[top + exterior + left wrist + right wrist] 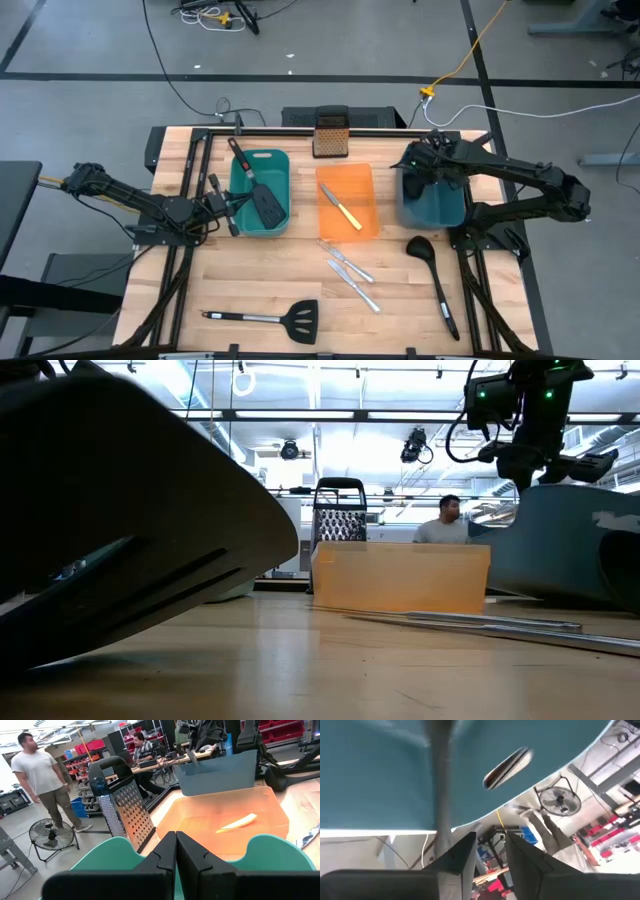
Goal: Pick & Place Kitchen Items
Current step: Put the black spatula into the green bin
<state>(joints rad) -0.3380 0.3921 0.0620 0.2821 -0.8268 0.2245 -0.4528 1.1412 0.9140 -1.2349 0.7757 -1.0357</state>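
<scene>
My right gripper (418,168) hangs open over the blue bin (445,208). A grey ladle handle (439,780) rises out of that bin past my fingers (462,855), and the left wrist view shows that handle (192,759) too. My left gripper (236,207) is shut at the left wall of the teal bin (275,160), which holds a black spatula (266,204). The yellow-handled knife (341,211) lies in the orange tray (366,178). On the table lie a second ladle (432,272), two silver knives (350,271) and a second spatula (272,318). My right gripper has the ladle's handle (441,827) running along the outer side of one finger, outside the gap. I cannot tell whether it touches. My left gripper touches nothing that shows.
The dark box grater (331,135) stands at the far edge behind the tray. The near spatula's blade (120,560) fills the left of the low view. The table's ladle, silver knives and spatula lie between the bins and the near edge. People show beyond the table.
</scene>
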